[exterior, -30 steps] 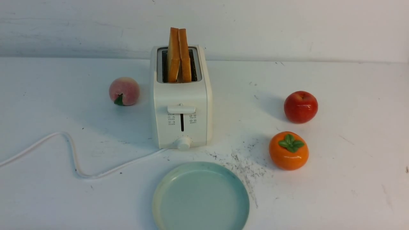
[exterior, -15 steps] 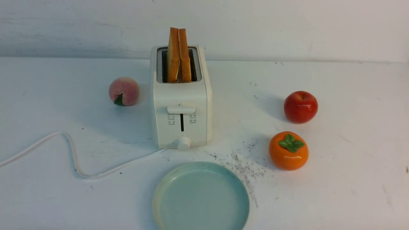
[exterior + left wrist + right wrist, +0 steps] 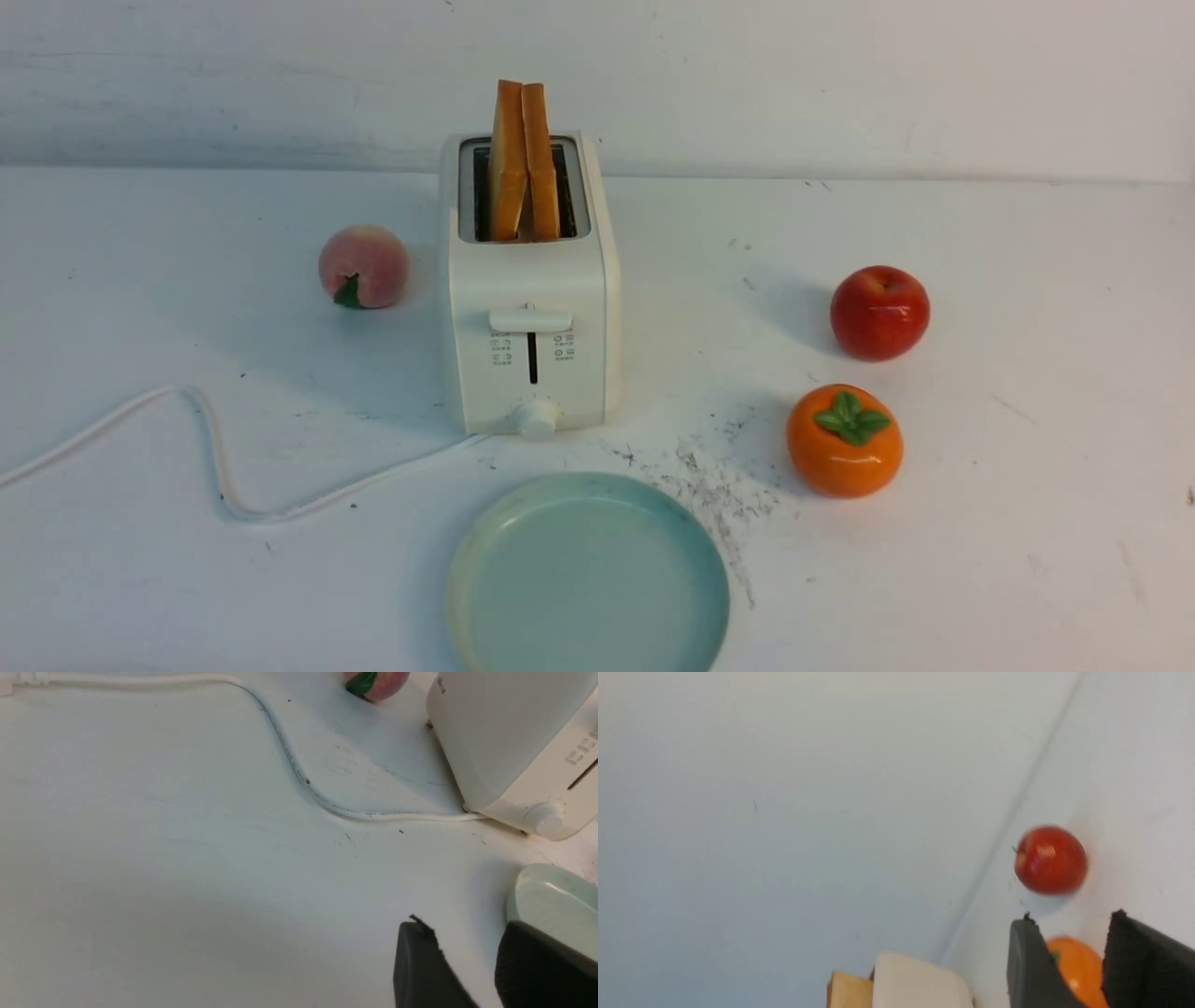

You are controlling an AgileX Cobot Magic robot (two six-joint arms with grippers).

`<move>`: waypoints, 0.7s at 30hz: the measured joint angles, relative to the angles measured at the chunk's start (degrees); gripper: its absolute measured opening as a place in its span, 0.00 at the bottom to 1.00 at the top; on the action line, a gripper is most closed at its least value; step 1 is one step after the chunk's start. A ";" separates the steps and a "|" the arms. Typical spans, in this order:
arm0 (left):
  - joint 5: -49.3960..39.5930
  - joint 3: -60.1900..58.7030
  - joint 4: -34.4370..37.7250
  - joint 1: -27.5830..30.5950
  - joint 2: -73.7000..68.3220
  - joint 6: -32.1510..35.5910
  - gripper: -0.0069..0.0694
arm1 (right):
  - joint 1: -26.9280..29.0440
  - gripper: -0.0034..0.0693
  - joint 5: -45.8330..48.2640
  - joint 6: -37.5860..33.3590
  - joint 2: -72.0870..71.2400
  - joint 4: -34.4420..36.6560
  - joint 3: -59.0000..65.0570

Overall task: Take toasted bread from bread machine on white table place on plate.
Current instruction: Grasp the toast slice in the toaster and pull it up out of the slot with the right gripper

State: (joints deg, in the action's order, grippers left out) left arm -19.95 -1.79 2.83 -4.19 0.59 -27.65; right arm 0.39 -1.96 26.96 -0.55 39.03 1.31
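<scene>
Toast: two square golden slices with orange-brown crust (image 3: 509,154), standing on edge in the slots of the cream-white boxy two-slot toaster (image 3: 532,308). The upper parts stick out and the top edges lean together and touch.

Handling, my read: light, stiff, dry, with a brittle crust that sheds crumbs. Pinch across the faces on the exposed top and squeeze gently. Pull straight up along the slot. The tops touch, so there is little room for a finger between the slices. The neighbour may drag along. The toaster looks light too and may lift or skate if a slice binds.

Round pale blue-green plate (image 3: 588,579): bare, just in front of the toaster on the scuffed white bench (image 3: 1027,420). Its near rim is cut off by the frame. Short path: up, back toward the robot, down, lay flat.

Room:
- The white cord (image 3: 210,448) loops off the toaster's left.
- A pink peach (image 3: 363,266) sits near its left side.
- A red apple (image 3: 879,312) and an orange persimmon-like fruit (image 3: 844,441) are well apart on the right.
- Nothing is over the toaster in the front view, and there's a wall behind.
- A top-down approach looks best.

Left jaws: black fingers (image 3: 420,970) parted with bare bench showing between them, nothing held, beside the plate rim. Right jaws: fingers (image 3: 1031,966) parted too, empty, with the orange fruit visible through the gap, beyond them. Neither shows in the front view.
</scene>
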 joint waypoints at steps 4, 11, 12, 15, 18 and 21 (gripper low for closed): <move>4.34 0.00 4.29 0.00 0.00 -2.58 0.40 | 0.00 0.38 -4.65 -5.64 0.18 -0.29 -2.68; 11.77 0.00 26.18 0.00 0.00 -14.37 0.40 | 0.00 0.16 2.44 -30.32 14.90 -1.94 -19.94; 12.28 0.00 29.05 0.00 0.00 -14.86 0.40 | 0.00 0.09 7.43 -34.64 18.84 -2.09 -24.15; 13.31 0.00 33.00 0.00 0.00 -15.19 0.40 | 0.00 0.03 22.13 -40.56 28.99 -2.43 -32.32; 13.65 0.00 34.55 0.00 0.00 -15.32 0.40 | 0.00 0.03 35.51 -45.86 40.60 -2.89 -39.76; 13.58 0.00 34.84 0.00 0.00 -15.32 0.40 | 0.00 0.04 46.81 -51.13 50.20 -2.23 -46.12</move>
State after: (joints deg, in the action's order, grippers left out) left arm -6.37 -1.79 37.66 -4.19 0.59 -42.98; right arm 0.39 44.85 -24.18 49.64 36.80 -44.81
